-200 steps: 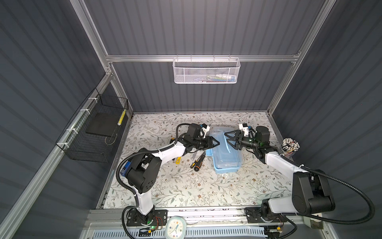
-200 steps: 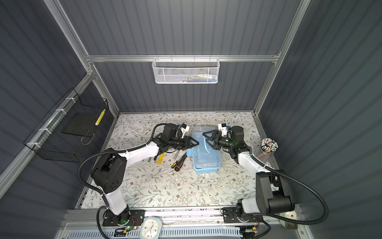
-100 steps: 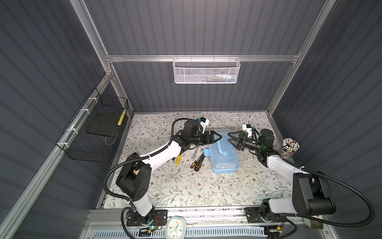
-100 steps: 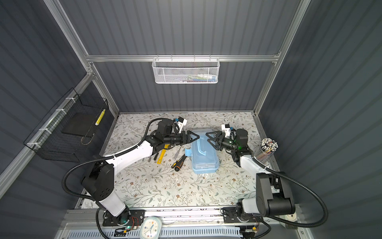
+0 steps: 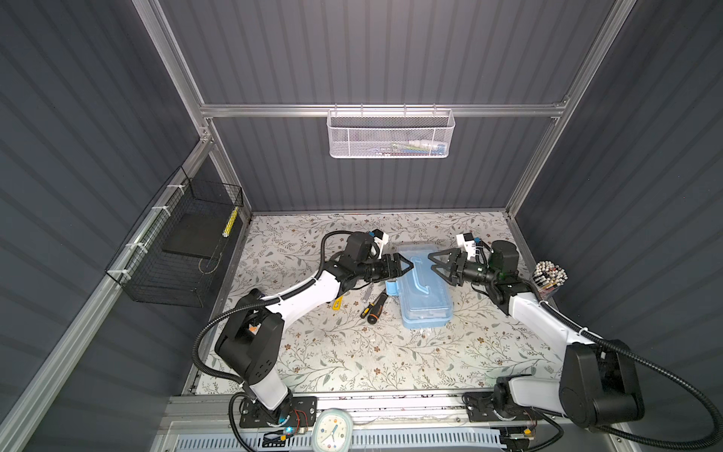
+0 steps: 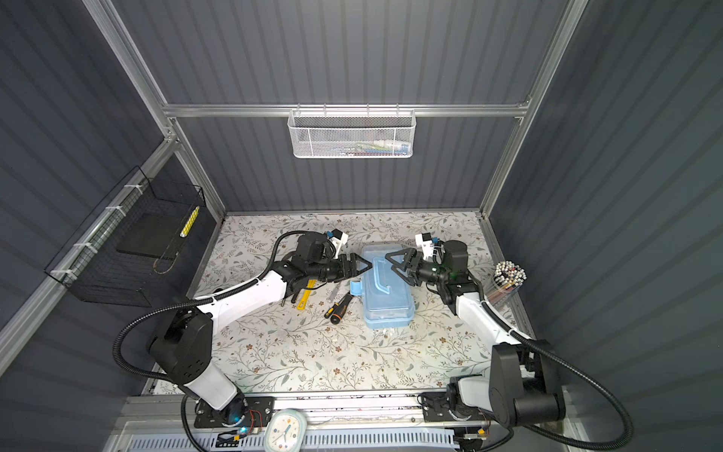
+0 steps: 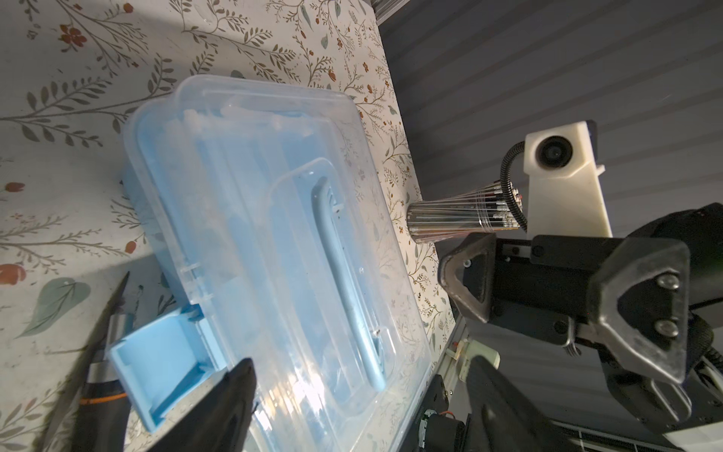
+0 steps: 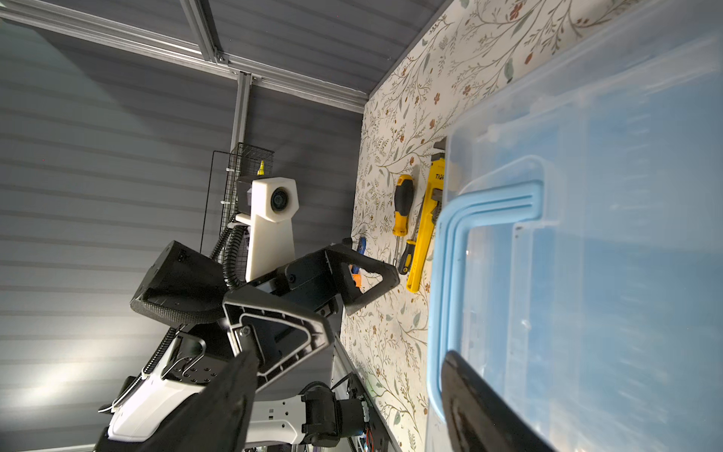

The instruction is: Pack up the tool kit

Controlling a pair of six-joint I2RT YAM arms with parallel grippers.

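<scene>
The case (image 5: 424, 291) lies on the table (image 5: 352, 360) at mid depth, between the two arms. Its lid (image 7: 250, 219) is down and its side latch (image 7: 160, 371) is flipped out. The screwdriver (image 5: 373, 309) and the wrench (image 8: 424, 231) are left outside, on its left. Both pincers are held wide and empty: the left gripper (image 5: 403, 265) just beside the left edge of the case, the right gripper (image 5: 432, 261) above its right edge, near the handle (image 7: 344, 274). Three dangers are judged from here. The case looks light and is held by nothing, so it can be pushed or turned if the lid is pressed from one side only. The loose latch can be caught by a left finger. The grippers are faced closely, so they can be knocked together if both are moved inward. The wrench is partly covered by the left arm (image 5: 313, 289) in both top views. The inside of the case is hazy behind the lid, so it cannot be told if it is empty. What is kept in the white basket (image 5: 391, 135) on the far wall is too small to be named.
</scene>
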